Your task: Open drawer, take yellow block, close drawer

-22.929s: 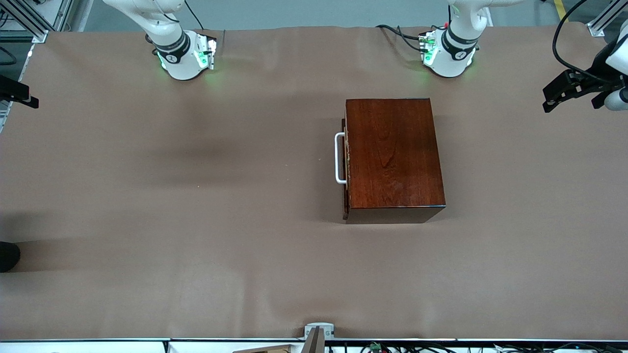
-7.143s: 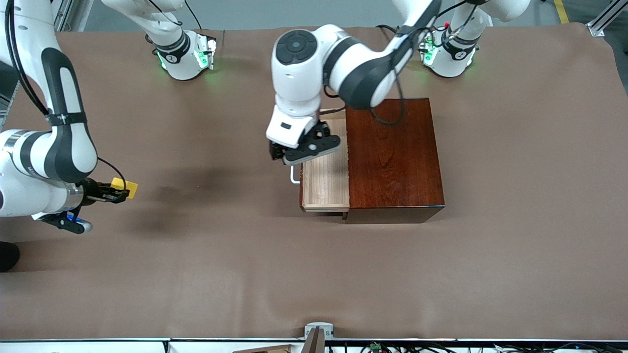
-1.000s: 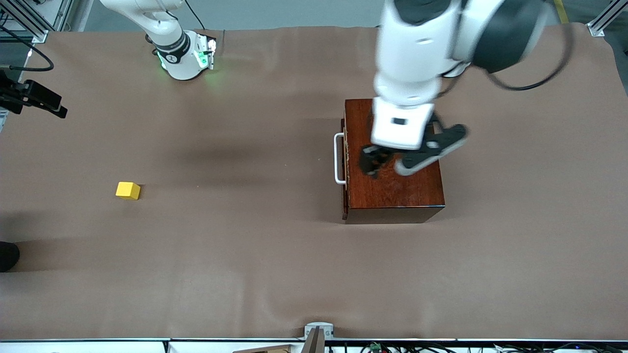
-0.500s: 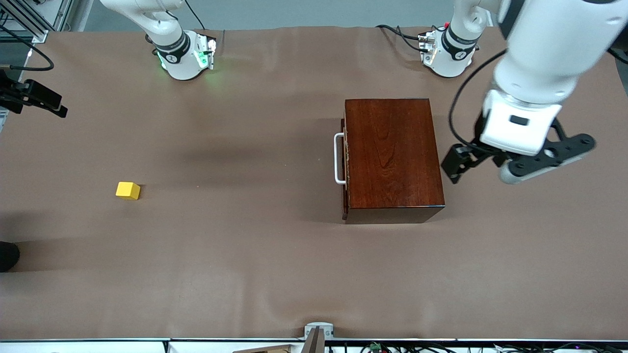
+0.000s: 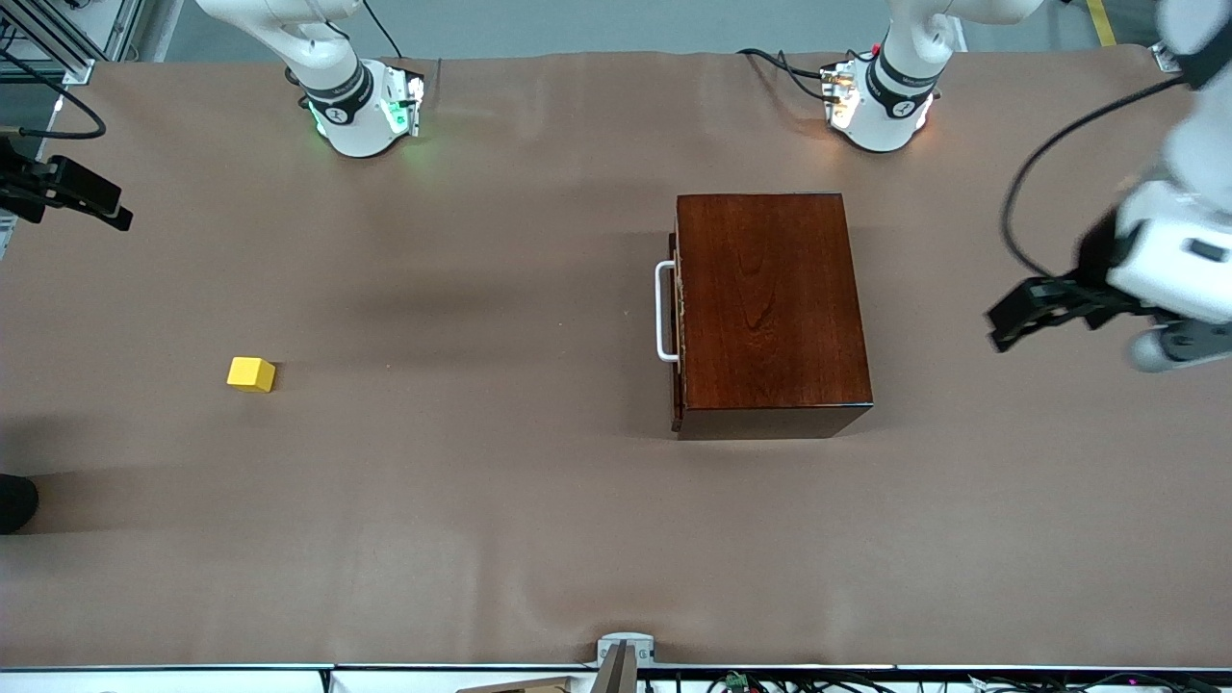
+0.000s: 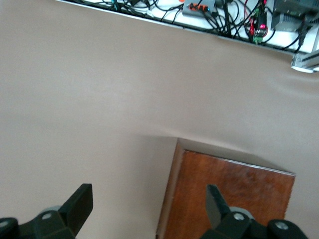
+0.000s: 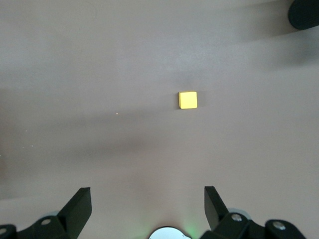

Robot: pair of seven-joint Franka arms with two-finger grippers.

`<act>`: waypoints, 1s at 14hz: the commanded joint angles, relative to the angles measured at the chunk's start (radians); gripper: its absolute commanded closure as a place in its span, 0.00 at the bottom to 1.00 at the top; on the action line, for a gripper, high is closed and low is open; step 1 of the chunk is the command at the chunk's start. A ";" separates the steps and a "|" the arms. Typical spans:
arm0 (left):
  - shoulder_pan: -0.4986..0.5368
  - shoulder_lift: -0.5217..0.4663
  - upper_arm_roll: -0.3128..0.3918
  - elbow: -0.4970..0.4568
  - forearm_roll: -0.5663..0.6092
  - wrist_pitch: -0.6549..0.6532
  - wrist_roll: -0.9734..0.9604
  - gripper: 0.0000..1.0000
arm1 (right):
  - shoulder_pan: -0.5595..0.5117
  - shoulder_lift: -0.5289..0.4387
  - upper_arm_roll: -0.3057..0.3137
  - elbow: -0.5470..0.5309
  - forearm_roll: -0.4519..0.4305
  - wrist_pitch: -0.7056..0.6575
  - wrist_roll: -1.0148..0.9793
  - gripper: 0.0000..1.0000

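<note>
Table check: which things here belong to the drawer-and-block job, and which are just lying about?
Job things:
- drawer, shut in the wooden box
- yellow block, on the table toward the right arm's end
- left gripper, open, over the table's left-arm end
- right gripper, open, above the block

Lying about:
- cables along the table edge

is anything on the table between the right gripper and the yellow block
Nothing visible. The right gripper hangs open above bare brown cloth, with the yellow block lying alone in plain sight; the wooden box sits well toward the left arm's end.
</note>
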 commanded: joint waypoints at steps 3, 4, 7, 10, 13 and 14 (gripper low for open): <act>0.157 -0.207 -0.088 -0.295 -0.020 0.050 0.178 0.00 | -0.014 -0.009 0.007 0.000 0.018 -0.007 -0.018 0.00; 0.183 -0.242 -0.117 -0.353 -0.020 0.070 0.187 0.00 | -0.014 -0.009 0.007 0.000 0.018 -0.006 -0.020 0.00; 0.254 -0.340 -0.195 -0.511 -0.019 0.130 0.189 0.00 | -0.014 -0.009 0.007 0.000 0.018 -0.001 -0.023 0.00; 0.268 -0.386 -0.197 -0.561 -0.019 0.126 0.218 0.00 | -0.017 -0.009 0.007 0.000 0.019 0.000 -0.030 0.00; 0.269 -0.382 -0.196 -0.541 -0.005 0.101 0.270 0.00 | -0.017 -0.009 0.006 0.000 0.021 0.000 -0.057 0.00; 0.271 -0.374 -0.192 -0.525 0.001 0.101 0.285 0.00 | -0.017 -0.009 0.006 0.000 0.019 0.000 -0.057 0.00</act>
